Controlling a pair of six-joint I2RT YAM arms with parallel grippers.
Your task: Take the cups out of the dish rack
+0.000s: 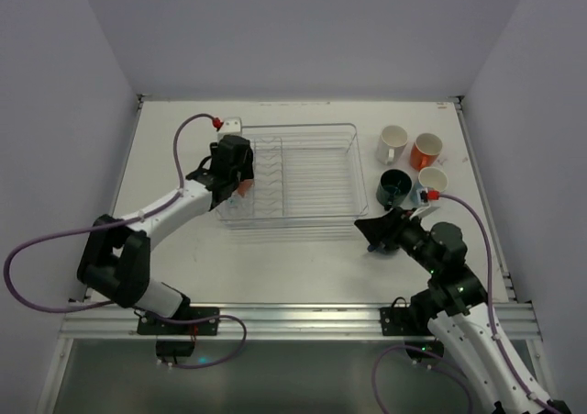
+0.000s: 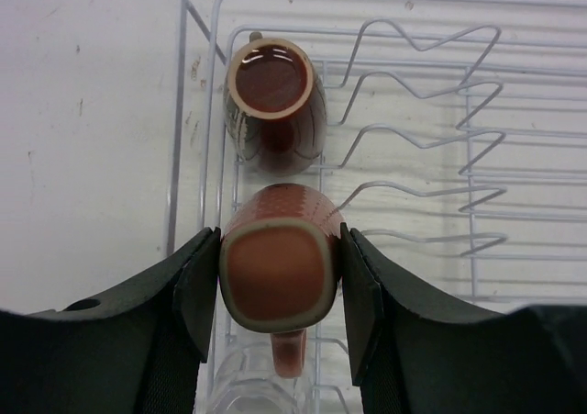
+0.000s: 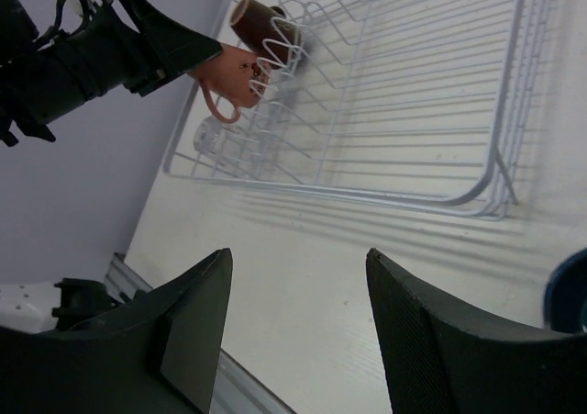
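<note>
My left fingers (image 2: 188,295) grip a terracotta ceramic handled cup (image 2: 278,272), base toward my wrist, at the left end of the clear wire dish rack (image 1: 303,175); right fingers (image 3: 197,331) gape empty.

Dish rack (image 1: 303,171) sits mid-table, toward the far side. Left gripper (image 2: 280,276) is over the rack's left end, clamped on a handled cup (image 2: 278,285). A second cup (image 2: 275,102) sits among the prongs just beyond it. On the table right of the rack: far-left mug (image 1: 392,143), far-right mug (image 1: 426,150), near-left mug (image 1: 394,189), near-right mug (image 1: 432,179). Right gripper (image 1: 374,230) is off the rack's near-right corner, just in front of the near-left mug.
</note>
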